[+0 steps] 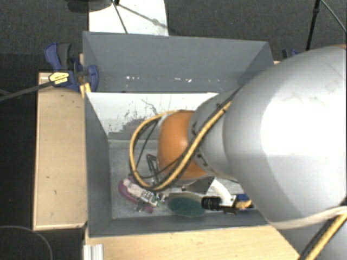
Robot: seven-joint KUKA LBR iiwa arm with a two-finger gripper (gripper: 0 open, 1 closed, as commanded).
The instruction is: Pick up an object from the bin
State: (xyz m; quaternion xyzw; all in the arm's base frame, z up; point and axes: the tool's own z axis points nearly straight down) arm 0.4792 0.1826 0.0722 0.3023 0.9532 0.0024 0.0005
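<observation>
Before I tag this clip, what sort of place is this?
Probably a robotics lab's bin-picking cell: a big silver arm reaches into a grey metal bin of loose things, a purple piece and a dark green oval among them.

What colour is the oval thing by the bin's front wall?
The oval thing is dark green, camera view.
</observation>
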